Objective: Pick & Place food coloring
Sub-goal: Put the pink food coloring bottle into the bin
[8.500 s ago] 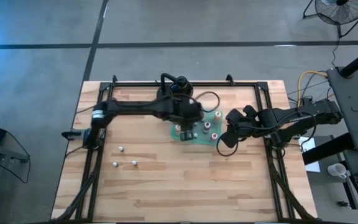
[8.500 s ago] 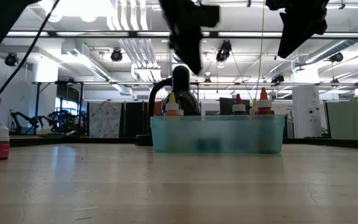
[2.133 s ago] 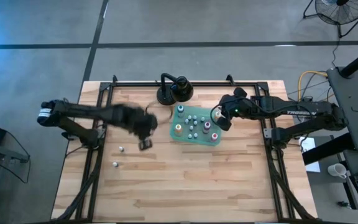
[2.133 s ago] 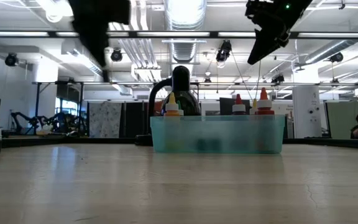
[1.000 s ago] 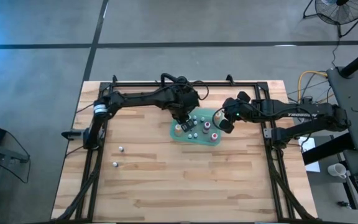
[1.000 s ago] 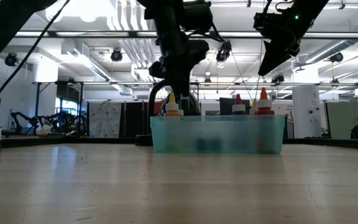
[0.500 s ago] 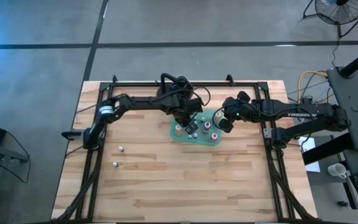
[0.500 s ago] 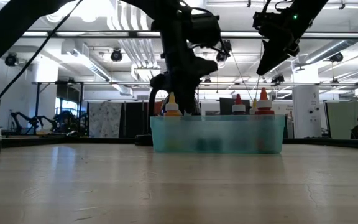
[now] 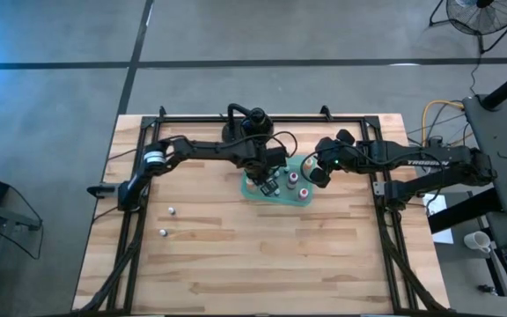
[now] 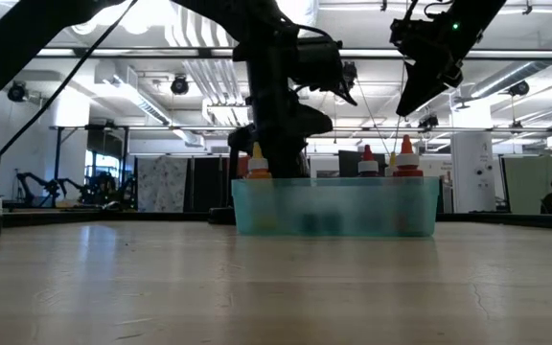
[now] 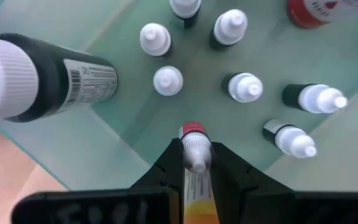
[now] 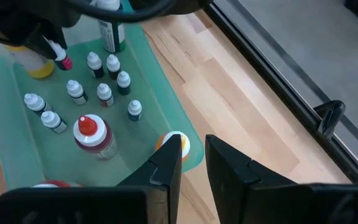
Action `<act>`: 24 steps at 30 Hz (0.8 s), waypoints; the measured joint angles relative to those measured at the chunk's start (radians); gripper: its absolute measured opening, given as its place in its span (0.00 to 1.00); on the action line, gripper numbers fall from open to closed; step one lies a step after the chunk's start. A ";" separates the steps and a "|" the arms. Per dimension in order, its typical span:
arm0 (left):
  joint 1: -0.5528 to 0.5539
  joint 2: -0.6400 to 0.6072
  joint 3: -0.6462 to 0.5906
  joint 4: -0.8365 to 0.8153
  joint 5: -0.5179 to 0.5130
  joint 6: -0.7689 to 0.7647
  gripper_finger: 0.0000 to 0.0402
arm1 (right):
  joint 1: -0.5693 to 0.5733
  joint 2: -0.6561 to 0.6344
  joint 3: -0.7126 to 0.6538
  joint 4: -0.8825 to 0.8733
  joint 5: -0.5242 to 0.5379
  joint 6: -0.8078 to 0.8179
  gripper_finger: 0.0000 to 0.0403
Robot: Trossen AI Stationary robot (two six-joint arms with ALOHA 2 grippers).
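Left gripper, clamped on a food coloring bottle, has sunk lower over the green tray.

Translucent green plastic tray sits mid-rear on wooden worktop, w/ small white-capped food colouring bottles standing inside; two more tiny bottles lie well left of tray, towards worktop's left edge

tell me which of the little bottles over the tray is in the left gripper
The small bottle with the white tip and red band, pinched between the left gripper fingers above the green tray; the other small bottles stand free on it.
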 joint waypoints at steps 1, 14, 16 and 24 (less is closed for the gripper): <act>0.000 -0.001 -0.006 0.007 0.001 -0.002 0.06 | 0.000 0.000 0.000 -0.001 0.000 0.000 0.16; -0.003 -0.003 -0.021 0.076 -0.003 -0.029 0.07 | 0.000 0.000 0.000 -0.002 0.000 -0.007 0.16; -0.003 -0.003 -0.022 0.077 -0.003 -0.029 0.07 | 0.000 0.000 0.000 -0.002 0.000 -0.007 0.16; -0.003 -0.002 -0.022 0.077 0.003 -0.029 0.07 | 0.000 0.000 0.000 -0.003 0.000 -0.011 0.16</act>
